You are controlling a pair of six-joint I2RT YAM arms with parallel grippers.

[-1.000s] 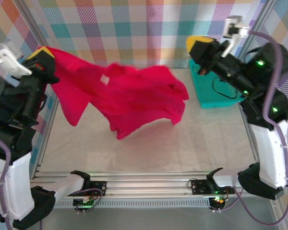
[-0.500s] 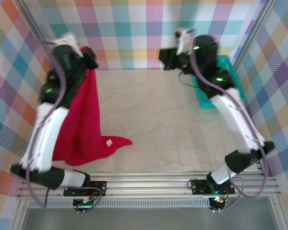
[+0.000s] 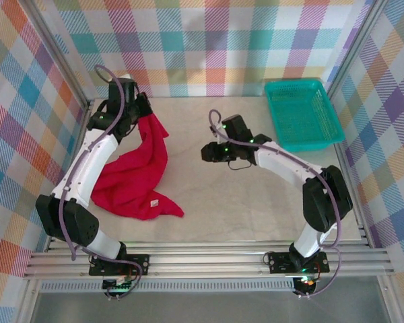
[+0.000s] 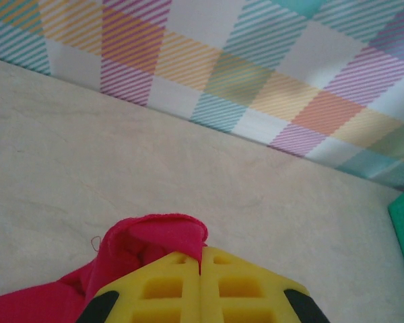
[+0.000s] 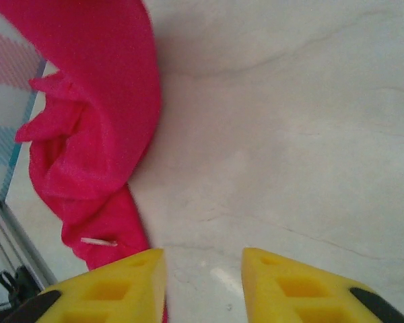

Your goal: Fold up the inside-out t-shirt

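Left gripper [image 4: 200,259]: we see its two yellow fingers pressed flat together, with a bunched fold of the inside-out t-shirt [image 4: 155,235] caught at their tips. From above, we find this gripper [image 3: 143,109] raised near the far left corner of the table [image 3: 256,195], the arm reaching back from its base at the near edge.

Right gripper [image 5: 203,259]: its yellow fingers stand apart with bare table surface between them and nothing held. From above, we place it [image 3: 205,152] well above the middle of the table, pointing left toward the garment and apart from it.

The red t-shirt [image 3: 131,178] hangs from the left gripper as a narrow twisted band, then spreads into a crumpled heap on the left side of the table, close to the left wall. We note a small white neck tag [image 3: 153,202] lying exposed near the heap's near edge; the right wrist view shows the same tag [image 5: 97,241] at the lower end of the cloth.

A teal basket [image 3: 297,81] sits at the far right corner, well apart from the garment. Plaid walls [image 3: 209,40] enclose the workspace on three sides
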